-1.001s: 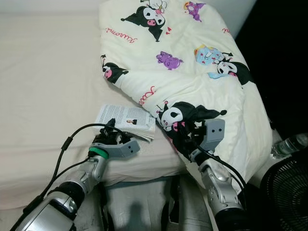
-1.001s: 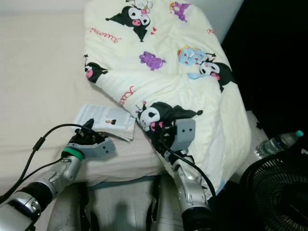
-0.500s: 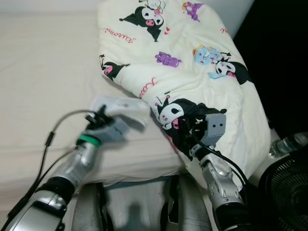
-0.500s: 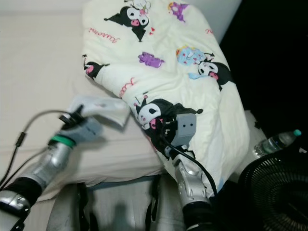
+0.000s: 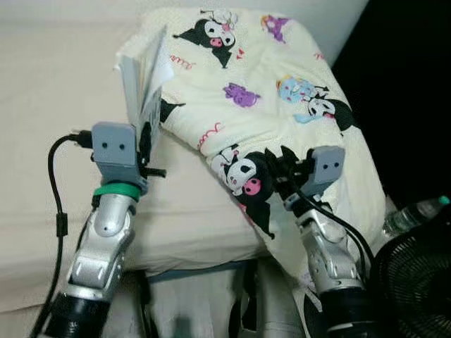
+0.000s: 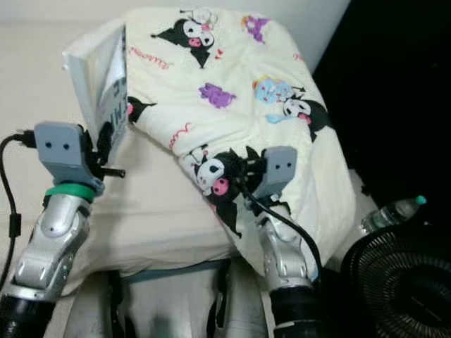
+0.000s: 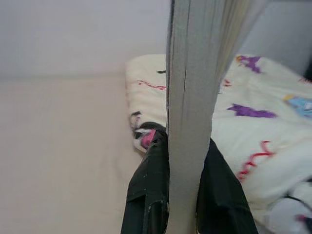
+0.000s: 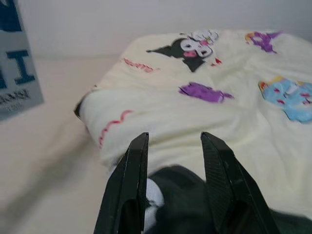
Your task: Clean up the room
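Lifted off the bed [image 5: 42,127] since a second ago, the booklet [image 5: 144,81] now stands upright, pinched between my left gripper [image 7: 183,185] fingers. My right gripper [image 8: 170,161] hovers spread just over the quilt [image 5: 282,91]. I judge tidying barely begun: booklet unplaced, quilt crumpled.

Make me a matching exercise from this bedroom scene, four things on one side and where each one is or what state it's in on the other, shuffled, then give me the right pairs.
Things:
1. book
2. quilt
3. water bottle
4. right gripper

Places or states:
A. standing beside the black fan
B. jaws open, over a black cartoon figure on the quilt
C. held upright above the bed, clamped in the left gripper
D. spread over the right side of the bed, printed with cartoon figures

Pairs: 1-C, 2-D, 3-A, 4-B
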Robot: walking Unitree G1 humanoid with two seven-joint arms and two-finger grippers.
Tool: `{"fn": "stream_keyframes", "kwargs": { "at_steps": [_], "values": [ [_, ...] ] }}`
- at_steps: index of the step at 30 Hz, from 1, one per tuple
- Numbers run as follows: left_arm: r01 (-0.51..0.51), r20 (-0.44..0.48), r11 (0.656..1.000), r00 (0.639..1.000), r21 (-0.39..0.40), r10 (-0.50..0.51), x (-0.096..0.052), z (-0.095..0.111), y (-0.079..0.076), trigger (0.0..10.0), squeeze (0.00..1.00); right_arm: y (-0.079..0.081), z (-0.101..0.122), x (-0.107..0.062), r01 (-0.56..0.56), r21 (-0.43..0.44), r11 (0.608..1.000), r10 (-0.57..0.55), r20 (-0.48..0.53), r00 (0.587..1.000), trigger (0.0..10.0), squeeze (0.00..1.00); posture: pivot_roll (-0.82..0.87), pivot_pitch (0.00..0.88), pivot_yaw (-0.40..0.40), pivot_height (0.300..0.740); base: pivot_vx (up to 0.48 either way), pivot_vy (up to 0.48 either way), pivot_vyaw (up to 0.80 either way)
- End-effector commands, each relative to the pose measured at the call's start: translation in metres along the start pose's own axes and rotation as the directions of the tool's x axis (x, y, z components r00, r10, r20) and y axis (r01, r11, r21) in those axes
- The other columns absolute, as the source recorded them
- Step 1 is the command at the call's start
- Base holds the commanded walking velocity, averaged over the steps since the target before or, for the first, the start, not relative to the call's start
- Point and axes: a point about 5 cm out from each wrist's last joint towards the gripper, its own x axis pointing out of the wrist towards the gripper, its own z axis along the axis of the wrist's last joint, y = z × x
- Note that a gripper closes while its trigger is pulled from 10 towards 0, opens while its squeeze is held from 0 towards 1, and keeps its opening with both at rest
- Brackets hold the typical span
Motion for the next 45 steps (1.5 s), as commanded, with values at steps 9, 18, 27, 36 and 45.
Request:
{"fn": "stream_keyframes", "kwargs": {
  "at_steps": [9,18,27,36,45],
  "values": [
    [-0.043,-0.122,0.999,0.992,-0.027,0.039,0.002,-0.021,-0.014,10.0,0.00,-0.008,-0.003,-0.007,0.063,0.006,0.998,-0.063,-0.001,0.998,10.0,0.00,-0.03,0.060,-0.069,0.589,0.000,0.000,0.00],
    [-0.033,-0.042,0.990,0.998,0.139,0.039,0.012,-0.007,0.005,10.0,0.00,-0.017,0.002,-0.010,0.096,-0.008,0.995,-0.096,0.011,0.995,10.0,0.00,-0.04,0.046,-0.063,0.613,0.000,0.000,0.00],
    [-0.006,-0.058,0.987,0.998,0.163,0.016,0.008,-0.010,0.007,10.0,0.00,-0.022,0.004,-0.009,0.105,-0.017,0.994,-0.105,0.016,0.994,10.0,0.00,-0.03,0.041,-0.062,0.642,0.000,0.000,0.00],
    [0.015,-0.056,0.988,0.998,0.156,-0.006,0.011,-0.011,-0.001,10.0,0.00,-0.021,0.003,-0.008,0.101,-0.020,0.995,-0.101,0.009,0.995,10.0,0.00,-0.04,0.033,-0.063,0.670,0.000,0.000,0.00],
    [0.026,-0.051,0.989,0.999,0.145,-0.019,0.014,-0.010,-0.006,10.0,0.00,-0.021,0.002,-0.008,0.099,-0.024,0.995,-0.099,0.005,0.995,10.0,0.00,-0.04,0.023,-0.063,0.694,0.000,0.000,0.00]
  ]
}}
